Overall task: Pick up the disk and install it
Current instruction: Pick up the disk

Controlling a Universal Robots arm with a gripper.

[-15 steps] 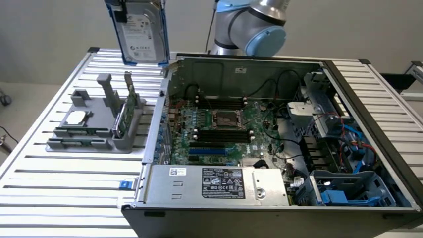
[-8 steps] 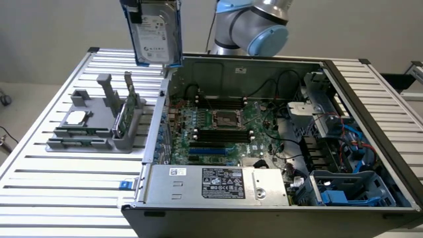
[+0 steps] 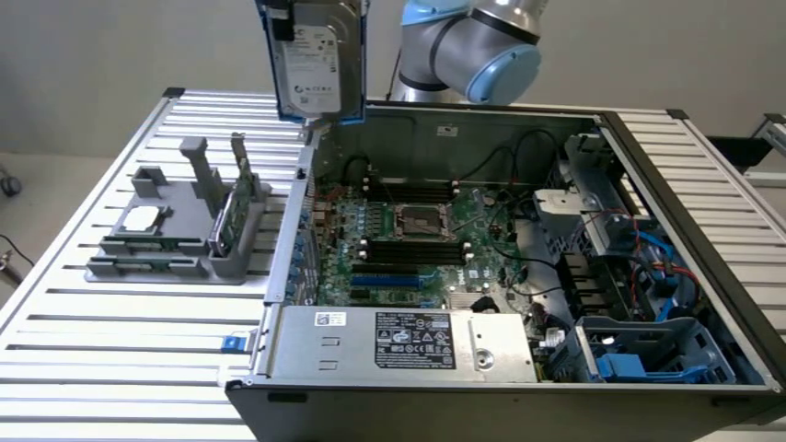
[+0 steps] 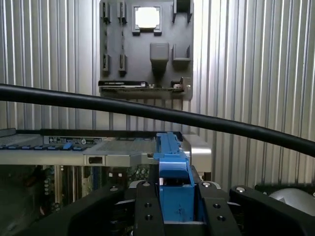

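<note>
The claw (image 4: 177, 201) clamps the disk (image 4: 172, 164) by its blue edge, its white label (image 3: 311, 66) facing the exterior view.

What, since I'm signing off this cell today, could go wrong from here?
The disk hangs upright above the case wall; coming down, it may clip that edge. The gripper grips it by one narrow blue edge, so it might tilt or slip. Loose cables near the drive cage could snag it.
</note>
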